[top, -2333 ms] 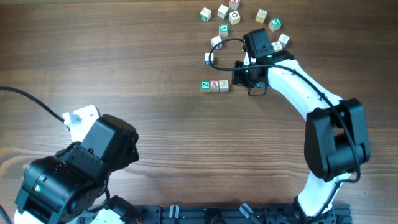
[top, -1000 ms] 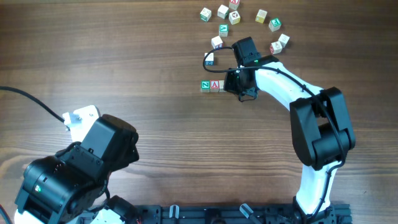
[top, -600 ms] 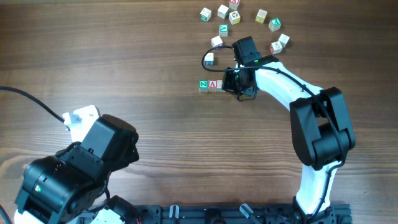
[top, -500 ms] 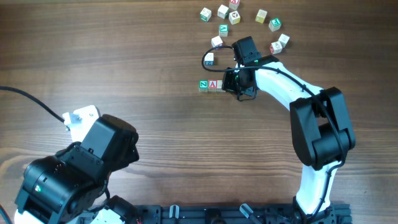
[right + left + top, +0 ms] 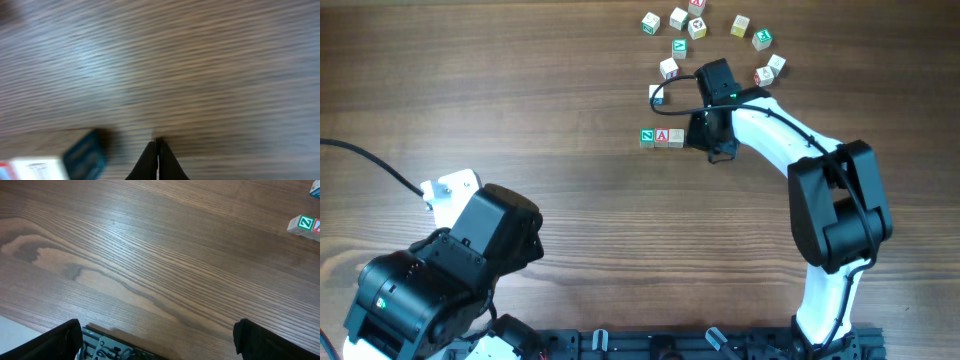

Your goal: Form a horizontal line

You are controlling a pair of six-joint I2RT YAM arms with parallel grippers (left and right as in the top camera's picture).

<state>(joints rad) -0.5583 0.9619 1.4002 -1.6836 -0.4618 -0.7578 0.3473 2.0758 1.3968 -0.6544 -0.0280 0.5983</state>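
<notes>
Low on the left, the left arm sits folded, well apart from the work. The left hand (image 5: pixel 156 326) is released, its two fingers standing wide at the bottom corners of the left wrist view with table and part of a dark equipment base between them.

Toward the middle lies the horizontal line. The green-lettered cube (image 5: pixel 648 137), the red "A" cube (image 5: pixel 663 137) and the pale-faced cube (image 5: pixel 677 137) sit side by side, touching, and level across the overhead view.

Just beside the right end of that row is the right hand (image 5: pixel 696 134), clenched on nothing, its tips pressed together in the blurred right wrist view. Whether it touches the pale-faced cube I cannot tell.

Above and to the right, the loose cubes (image 5: pixel 697 27) lie scattered near the far edge.

The step in hand looks like squaring up the row with shut fingers. If the line is to grow, the right hand must first lift clear without dragging the end cube. It then has to spread its fingers, take a nearby loose cube, and set it flush at the right end on the same level.
</notes>
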